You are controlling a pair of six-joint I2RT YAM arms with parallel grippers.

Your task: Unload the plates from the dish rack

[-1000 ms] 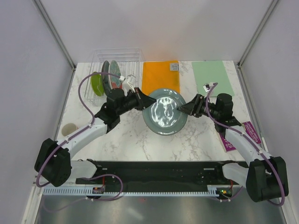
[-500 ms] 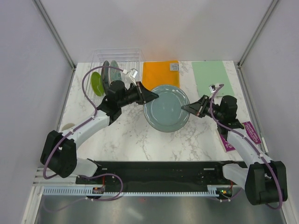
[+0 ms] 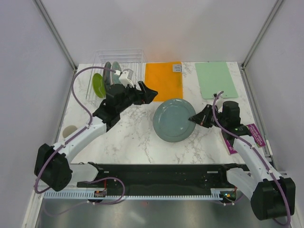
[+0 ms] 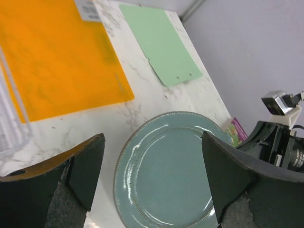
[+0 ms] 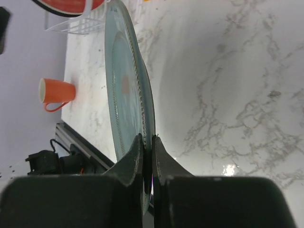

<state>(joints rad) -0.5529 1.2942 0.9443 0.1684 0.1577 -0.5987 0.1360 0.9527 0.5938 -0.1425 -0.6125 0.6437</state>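
Grey-green plate [image 3: 174,119] pinched at its rim by right gripper [image 3: 194,118], left gripper [image 3: 150,94] spread wide, just let go, drawn back.

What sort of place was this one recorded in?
Probably a lab test booth staged as a kitchen counter: plain grey partition walls enclose a marble-look table carrying a clear dish rack.

Two arms of white shell links [image 3: 81,135] and bulky black joint housings [image 3: 51,167] stand at the table's front edge. Thin purple cables [image 3: 73,88] loop along both. Black wedge-shaped fingers [image 4: 88,164] carry grey rough-textured pads [image 4: 57,209].
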